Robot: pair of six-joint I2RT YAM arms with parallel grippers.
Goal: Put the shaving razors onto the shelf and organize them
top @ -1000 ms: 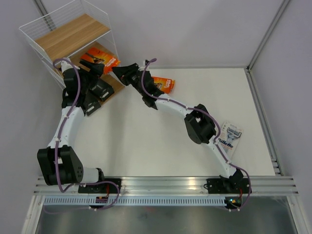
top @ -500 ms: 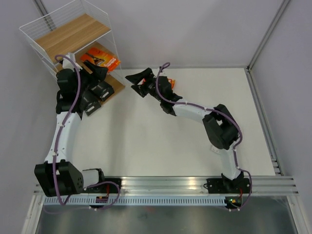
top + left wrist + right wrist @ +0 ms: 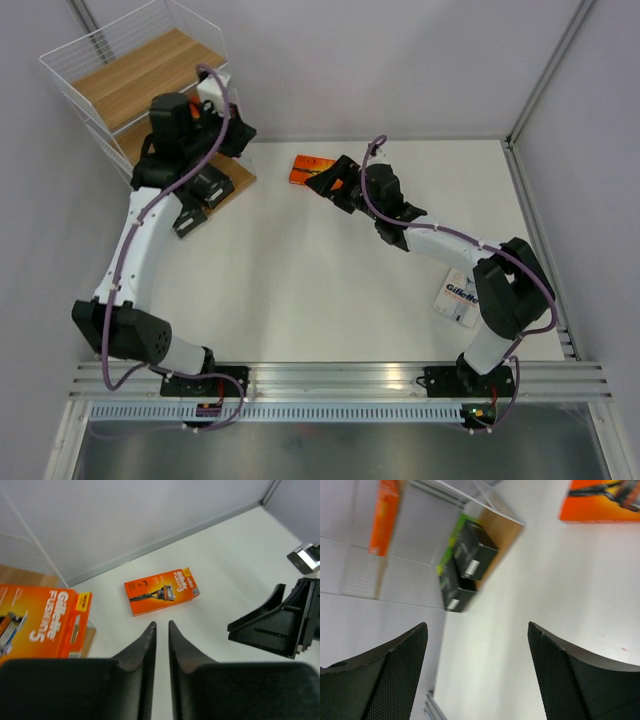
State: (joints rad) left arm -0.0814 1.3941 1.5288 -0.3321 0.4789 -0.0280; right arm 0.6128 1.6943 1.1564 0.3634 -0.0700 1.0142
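Left gripper [image 3: 161, 625] is nearly closed, empty; an orange pack [image 3: 161, 591] lies ahead, and a second orange pack [image 3: 40, 621] at its left is cut off. Right gripper [image 3: 476, 626] gapes empty; its arm [image 3: 440, 240] half-covers the Gillette pack [image 3: 455, 297].

white table [image 3: 300, 300] fills the middle of view, grey wall panels [image 3: 400, 60] across the top, a slotted aluminium rail [image 3: 340, 378] along the bottom, a metal post [image 3: 547, 68] slanting at the upper right.

shelf [image 3: 140, 70]: light wood boards, white wire | orange pack [image 3: 161, 591]: glossy card | table [image 3: 300, 280]: smooth matt white
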